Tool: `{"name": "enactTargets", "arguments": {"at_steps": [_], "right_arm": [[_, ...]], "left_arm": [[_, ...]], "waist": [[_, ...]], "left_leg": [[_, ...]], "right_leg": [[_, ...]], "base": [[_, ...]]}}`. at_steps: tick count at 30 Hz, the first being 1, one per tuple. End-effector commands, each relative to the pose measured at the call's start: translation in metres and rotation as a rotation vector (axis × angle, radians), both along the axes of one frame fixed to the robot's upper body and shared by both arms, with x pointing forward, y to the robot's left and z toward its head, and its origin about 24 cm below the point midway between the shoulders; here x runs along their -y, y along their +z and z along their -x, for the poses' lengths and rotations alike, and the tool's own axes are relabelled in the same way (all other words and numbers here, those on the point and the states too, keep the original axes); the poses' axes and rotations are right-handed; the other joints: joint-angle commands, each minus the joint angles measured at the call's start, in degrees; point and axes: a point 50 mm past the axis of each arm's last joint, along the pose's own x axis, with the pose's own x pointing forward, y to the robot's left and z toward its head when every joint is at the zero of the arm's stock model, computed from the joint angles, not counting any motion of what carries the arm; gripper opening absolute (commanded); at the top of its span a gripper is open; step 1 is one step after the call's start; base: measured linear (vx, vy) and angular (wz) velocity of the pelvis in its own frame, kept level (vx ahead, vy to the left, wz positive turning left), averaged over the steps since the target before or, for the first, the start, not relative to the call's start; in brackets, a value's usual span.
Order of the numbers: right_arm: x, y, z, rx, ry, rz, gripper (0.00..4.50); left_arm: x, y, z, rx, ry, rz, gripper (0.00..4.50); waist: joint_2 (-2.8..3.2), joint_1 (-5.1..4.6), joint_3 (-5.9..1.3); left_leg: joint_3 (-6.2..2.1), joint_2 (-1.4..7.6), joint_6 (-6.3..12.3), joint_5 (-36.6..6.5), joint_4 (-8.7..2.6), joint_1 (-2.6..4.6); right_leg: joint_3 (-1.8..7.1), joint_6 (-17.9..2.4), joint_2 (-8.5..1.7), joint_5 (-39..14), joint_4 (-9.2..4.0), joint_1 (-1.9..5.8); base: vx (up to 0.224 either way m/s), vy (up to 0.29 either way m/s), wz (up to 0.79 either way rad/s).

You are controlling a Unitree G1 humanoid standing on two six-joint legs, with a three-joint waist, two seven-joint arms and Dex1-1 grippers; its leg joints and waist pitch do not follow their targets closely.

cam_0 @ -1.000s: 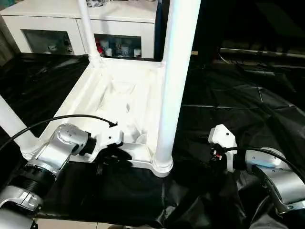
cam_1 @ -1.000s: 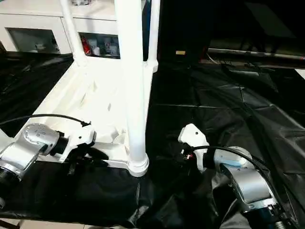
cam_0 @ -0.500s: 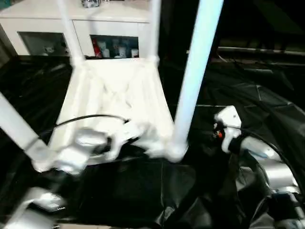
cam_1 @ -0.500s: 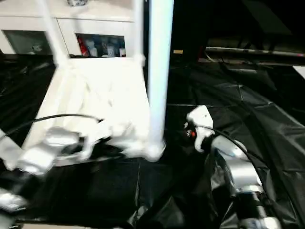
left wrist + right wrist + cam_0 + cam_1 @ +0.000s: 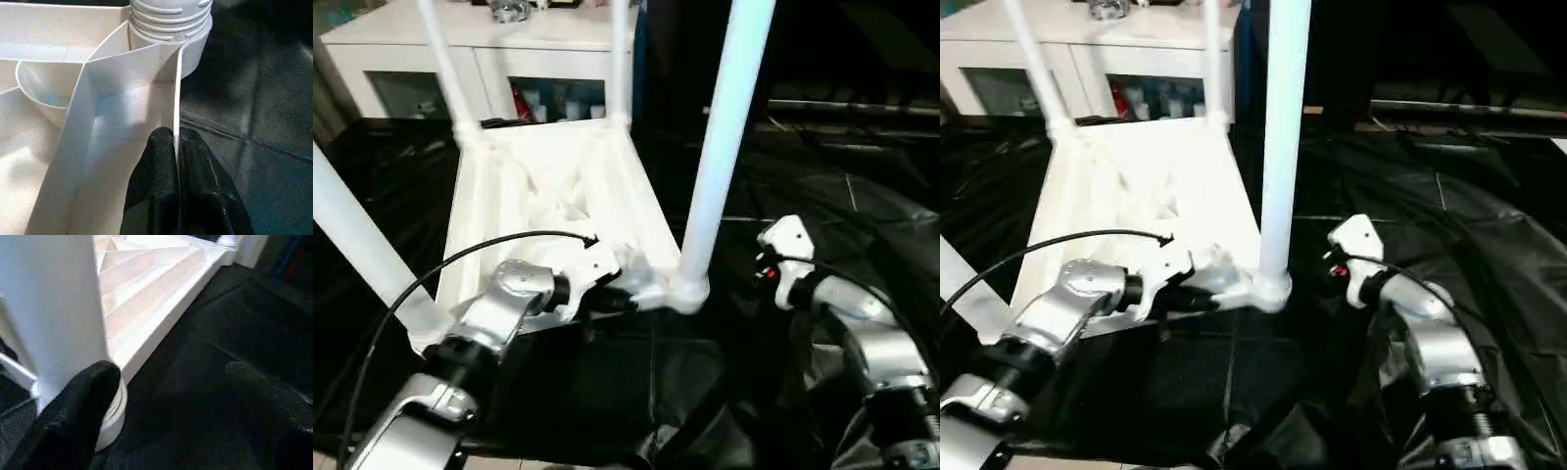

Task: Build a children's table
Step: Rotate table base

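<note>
While the left gripper (image 5: pixel 177 147) pinches the thin rim wall of the table (image 5: pixel 548 186) between its two black fingers (image 5: pixel 159 161), closed tight on that edge, the hold looks meant to steady or turn the upside-down top. The grip sits on the near edge, just beside the near-right corner socket (image 5: pixel 171 29), where a leg (image 5: pixel 720 147) stands upright. The table lies inverted on the black cover (image 5: pixel 822 225), ribs up, with legs rising from all four corners; the far end points toward the cabinet (image 5: pixel 509 59).

The right gripper (image 5: pixel 73 416) hovers just beside that same near-right leg at its base, apart from the left one. One black finger shows near the socket collar; its jaws are open, and it appears to hold nothing. With four legs seated, the build seems nearly done.
</note>
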Motion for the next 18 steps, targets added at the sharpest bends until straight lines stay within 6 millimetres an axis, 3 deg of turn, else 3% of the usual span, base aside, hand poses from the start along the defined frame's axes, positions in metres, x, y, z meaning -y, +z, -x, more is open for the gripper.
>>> {"name": "enactTargets", "arguments": {"at_steps": [1,7,14,18], "right_arm": [[-0.005,0.000,0.003,-0.022,0.084,-0.024,4.45],[-0.007,-0.002,0.018,-0.091,0.232,-0.027,4.45],[-0.029,-0.014,0.004,-0.043,0.194,0.029,4.45],[-0.038,-0.013,-0.003,-0.033,0.192,0.021,4.45]], "left_arm": [[0.001,-0.003,-0.003,0.001,0.067,0.053,0.00],[0.003,-0.003,-0.004,0.009,0.038,0.045,0.00],[0.004,-0.002,-0.003,0.030,-0.015,0.016,0.00],[0.004,-0.004,-0.001,0.027,-0.050,-0.006,0.00]], "waist": [[-1.60,-0.10,-2.67],[-1.45,0.13,-2.87],[-1.31,-0.36,-2.55],[-1.17,-0.26,-2.70]], "left_leg": [[-1.91,4.42,4.01,-8.29,-3.76,0.07],[-1.95,4.57,5.69,-6.76,-3.64,-0.09],[-2.18,4.61,2.94,-10.43,-4.11,0.13],[-2.11,4.91,3.23,-9.59,-4.20,0.22]], "right_leg": [[2.91,-9.76,-6.72,-15.05,-5.88,1.80],[2.79,-10.84,-6.63,-10.80,-5.62,1.75],[2.83,-10.19,-7.03,-19.54,-6.34,1.11],[3.03,-11.06,-6.98,-15.15,-5.94,1.17]], "base": [[0.000,0.000,0.00],[0.000,0.000,0.00],[0.000,0.000,0.00],[0.000,0.000,0.00]]}}
